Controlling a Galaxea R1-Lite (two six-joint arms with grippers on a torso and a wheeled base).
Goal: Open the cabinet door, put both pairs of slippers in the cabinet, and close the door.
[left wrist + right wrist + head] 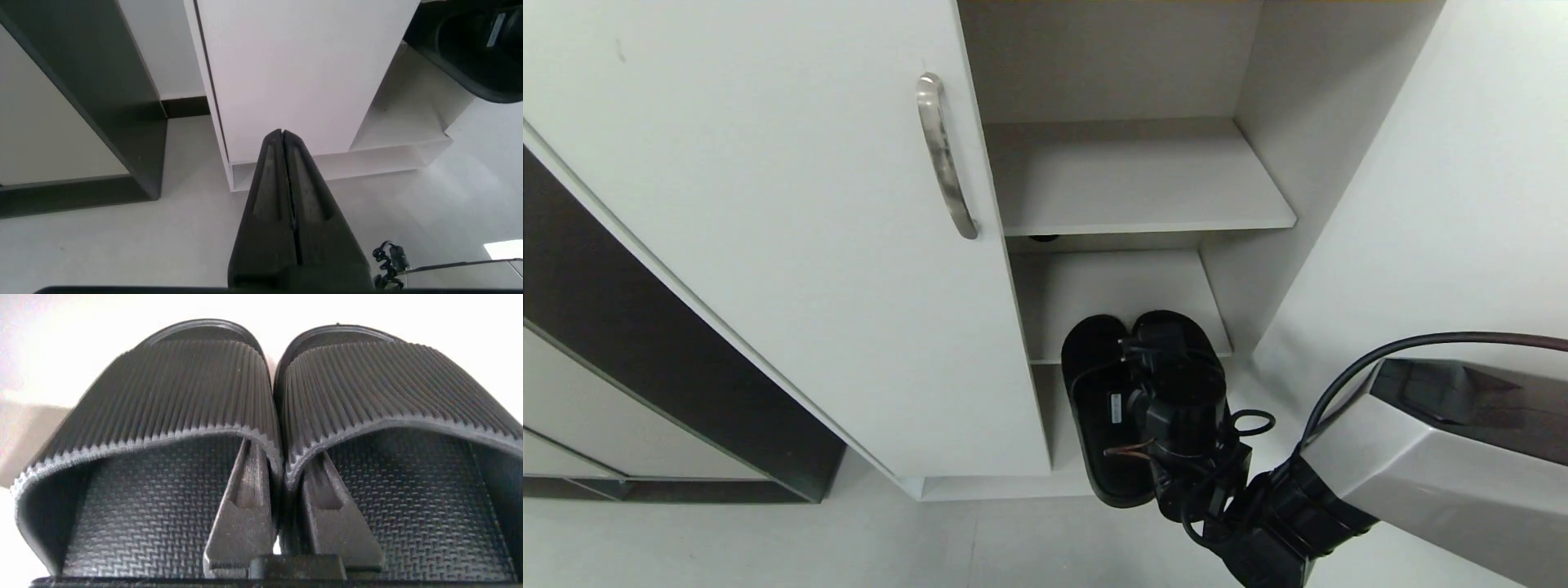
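Right gripper point(283, 453) low, fingers point(245, 514) inside slippers point(180, 392)

Counted: two black slippers point(1107, 400), one pair; one cabinet point(1258, 98) with two shelves point(1135, 175); one door point(768, 204) bearing one metal handle point(945, 155); one left pincer point(282, 188), one right pincer point(283, 469).

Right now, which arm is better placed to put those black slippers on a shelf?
Right: the right gripper is clamped on the black slippers at the open cabinet's lower shelf; the left gripper is shut and empty.
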